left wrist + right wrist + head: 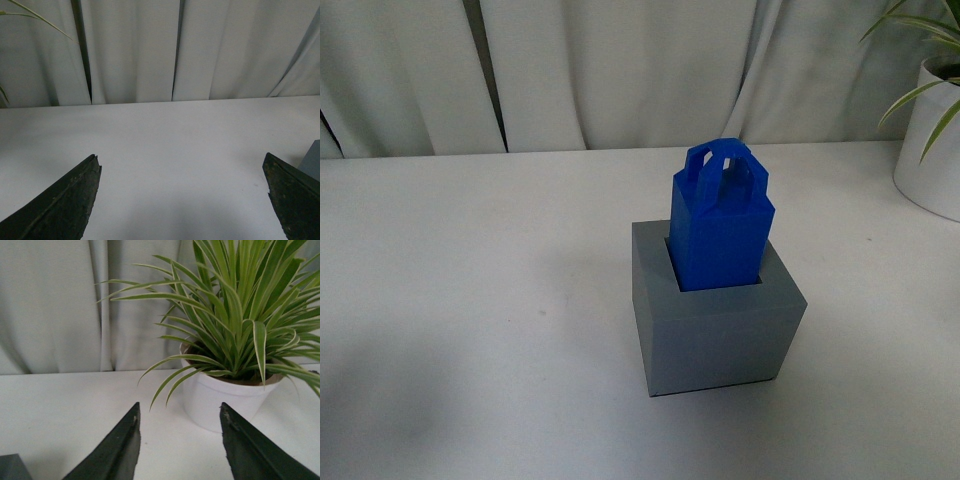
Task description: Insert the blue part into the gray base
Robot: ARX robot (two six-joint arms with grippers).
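Nearest, the gray base [720, 330] sits on the table [470, 300] with the blue part [720, 235] standing in its recess, perhaps not fully seated, while left fingers hang wide and right fingers half open, both empty, so a careless sweep could tip it askew

blue part [720, 235] in gray base [720, 335], on table [470, 300]

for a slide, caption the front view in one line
Blue part stands in the recess of the gray base on a white table, no arms in view.
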